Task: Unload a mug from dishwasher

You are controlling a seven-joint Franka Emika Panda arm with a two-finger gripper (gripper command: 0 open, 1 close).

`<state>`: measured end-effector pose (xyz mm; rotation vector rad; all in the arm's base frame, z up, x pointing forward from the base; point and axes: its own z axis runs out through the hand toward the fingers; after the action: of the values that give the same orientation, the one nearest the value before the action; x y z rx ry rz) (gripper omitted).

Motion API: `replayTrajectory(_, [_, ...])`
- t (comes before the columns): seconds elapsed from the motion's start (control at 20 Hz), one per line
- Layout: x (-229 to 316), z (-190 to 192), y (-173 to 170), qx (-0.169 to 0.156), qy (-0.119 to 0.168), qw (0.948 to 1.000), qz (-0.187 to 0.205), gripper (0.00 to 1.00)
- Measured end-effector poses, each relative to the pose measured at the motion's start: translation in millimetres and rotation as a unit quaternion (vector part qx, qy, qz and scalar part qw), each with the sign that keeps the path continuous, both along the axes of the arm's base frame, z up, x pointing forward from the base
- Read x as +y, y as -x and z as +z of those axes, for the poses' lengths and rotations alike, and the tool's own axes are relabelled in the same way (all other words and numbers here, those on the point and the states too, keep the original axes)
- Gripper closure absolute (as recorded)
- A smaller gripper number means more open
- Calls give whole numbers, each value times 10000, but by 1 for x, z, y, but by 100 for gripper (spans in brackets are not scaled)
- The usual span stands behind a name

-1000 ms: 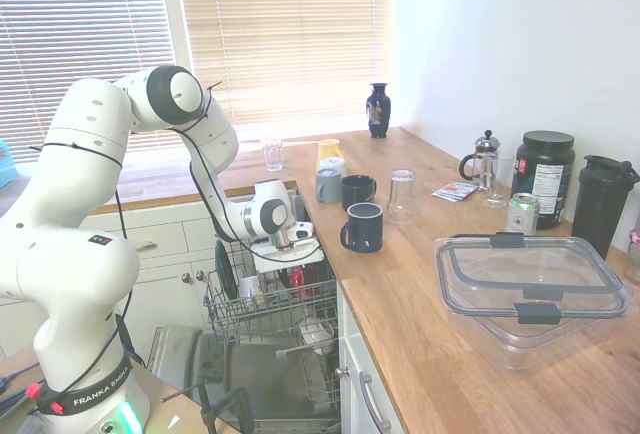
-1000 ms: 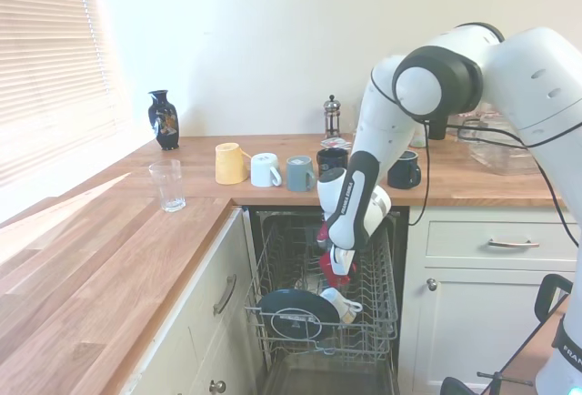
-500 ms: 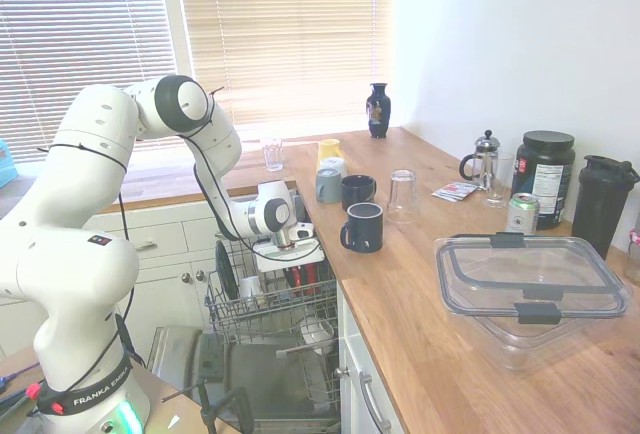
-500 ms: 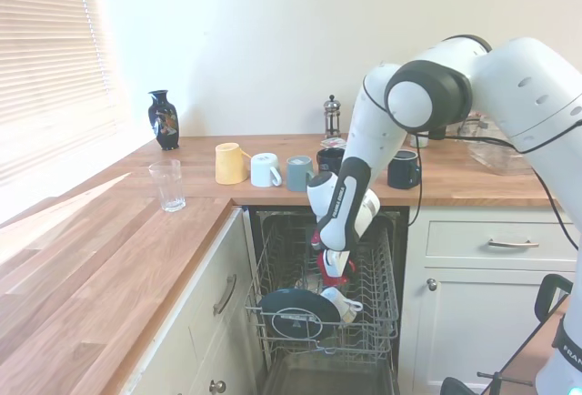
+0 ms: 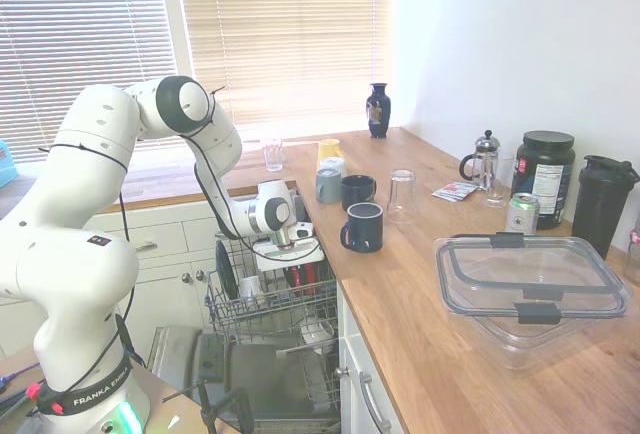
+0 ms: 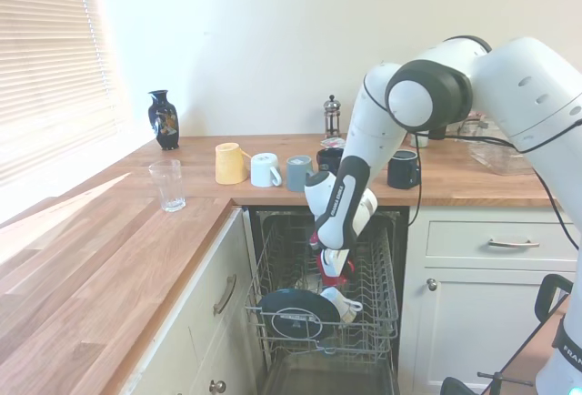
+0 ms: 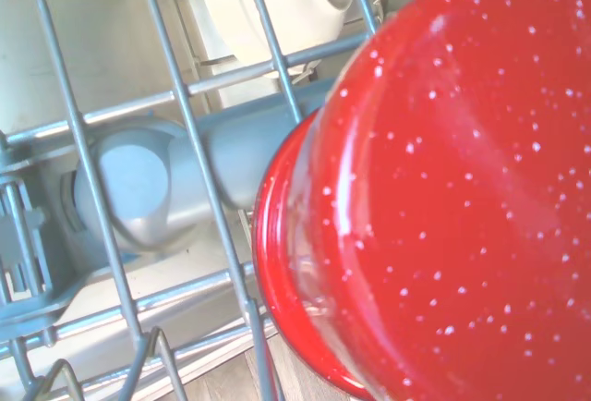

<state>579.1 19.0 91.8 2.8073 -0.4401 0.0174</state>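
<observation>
wrist view mostly filled with the red mug (image 7: pixel 443 198), speckled and glossy, rim pointing down toward the grey wire rack (image 7: pixel 199 188) with a white dish (image 7: pixel 277 4) beyond it. from the second exterior view, gripper (image 6: pixel 333 272) down in the upper basket of the dishwasher (image 6: pixel 327 308), looks clamped on the mug (image 6: pixel 332 268), fingers too hidden by the wrist to say how wide, but nothing wider than the mug's wall or handle. mug appears just lifted off the tines or barely resting on them, can't tell which. first exterior view shows only a sliver of red (image 5: pixel 300 276) under the white hand (image 5: pixel 290 259), right beside the counter edge (image 5: pixel 400 284).

for doing this bit well: best to go straight up first, slow, so the rim clears the wire prongs without snagging and yanking the whole rack. would keep the mug tilted the way it is until it's above the basket wall, then swing toward the worktop. dark plate (image 6: pixel 296 313) at the front of the rack and a small white cup (image 6: pixel 341 304) sit just beside the mug, so no sideways drift while low. glossy enamel probably slippery, so no jerky moves. free spot on the counter near the dark mugs (image 5: pixel 362 226) looks like a fair landing place.
</observation>
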Motion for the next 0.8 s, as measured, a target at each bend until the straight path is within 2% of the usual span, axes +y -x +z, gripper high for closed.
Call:
replayTrajectory(0.45, [18,31,1,-204,101,9997,113,100])
replayTrajectory(0.8, [43,71,5,-557,157,9981,214,100])
